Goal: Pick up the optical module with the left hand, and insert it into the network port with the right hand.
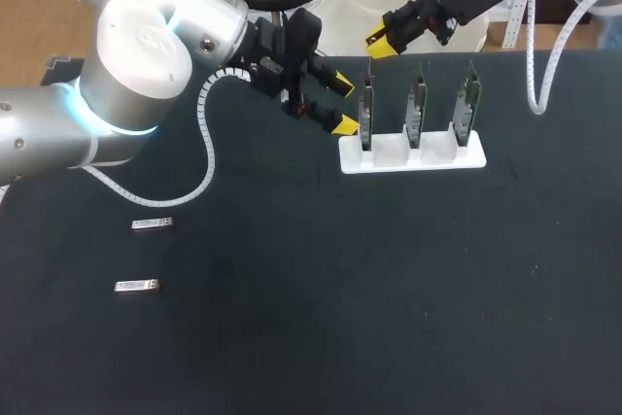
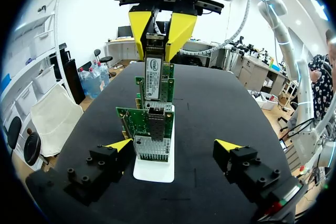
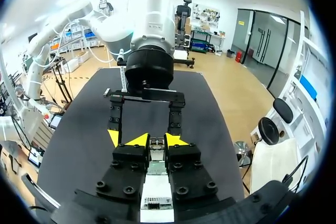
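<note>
Left arm (image 1: 146, 55): the large white joint is seen closest, entering from the left side, with a ribbed white cable (image 1: 209, 157) looped beneath it.
Spare modules: two small silver modules (image 1: 152, 224) (image 1: 136, 286) are laid flat on the black table (image 1: 321, 318), one near the other, well apart from the left gripper and back past its wrist.
Left gripper (image 1: 342, 104): the fingers are spread wide and nothing is held. It is aimed at the end of the card holder, whose near end is flanked by the two yellow tips with no contact seen.
Card holder (image 1: 413, 157): a white slotted base is set straight ahead of the left gripper. Three green network cards (image 1: 366, 114) (image 1: 417, 109) (image 1: 467, 104) are stood upright in it, one behind another as seen from that gripper.
Network port (image 2: 156, 120): a metal cage is mounted on the card closest to the left gripper, above a silver finned heat sink (image 2: 152, 150).
Optical module (image 2: 153, 74): it is held upright directly under the right gripper's tips. Its lower end is still above the port's mouth, with a gap between.
Right gripper (image 3: 156, 140): it is hung above the first card, pointed downward, and the yellow tips are closed narrowly on the optical module from two sides.
</note>
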Tool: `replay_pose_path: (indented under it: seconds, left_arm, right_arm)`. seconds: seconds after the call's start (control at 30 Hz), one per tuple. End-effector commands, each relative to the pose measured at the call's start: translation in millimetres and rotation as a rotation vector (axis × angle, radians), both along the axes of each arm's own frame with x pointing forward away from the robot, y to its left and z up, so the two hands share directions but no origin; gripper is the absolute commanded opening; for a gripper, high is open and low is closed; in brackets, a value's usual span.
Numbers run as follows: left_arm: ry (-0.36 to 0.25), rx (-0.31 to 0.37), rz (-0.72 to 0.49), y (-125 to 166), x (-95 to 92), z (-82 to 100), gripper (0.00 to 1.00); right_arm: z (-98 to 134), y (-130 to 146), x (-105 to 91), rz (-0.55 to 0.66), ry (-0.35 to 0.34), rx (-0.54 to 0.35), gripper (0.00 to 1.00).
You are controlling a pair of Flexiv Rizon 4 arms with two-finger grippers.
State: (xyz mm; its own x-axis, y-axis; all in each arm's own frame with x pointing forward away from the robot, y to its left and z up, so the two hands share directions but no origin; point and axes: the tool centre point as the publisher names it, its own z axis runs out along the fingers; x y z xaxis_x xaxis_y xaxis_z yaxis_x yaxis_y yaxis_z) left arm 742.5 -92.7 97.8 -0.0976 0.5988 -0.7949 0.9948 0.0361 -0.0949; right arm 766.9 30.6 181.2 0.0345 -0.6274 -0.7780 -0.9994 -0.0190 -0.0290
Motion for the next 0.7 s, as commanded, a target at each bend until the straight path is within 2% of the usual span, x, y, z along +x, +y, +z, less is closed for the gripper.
replay_pose_path:
  seconds: [0.03, 0.7]
  left_arm:
    - [0.003, 0.004, -0.002, -1, 1.6, 0.2, 1.0]
    - [0.003, 0.004, -0.002, -1, 1.6, 0.2, 1.0]
  right_arm:
    - [-2, 2, 0.6, 0.0, 0.003, 0.003, 0.0]
    - [-14, 5, -2.3, -0.008, 0.041, -0.002, 0.0]
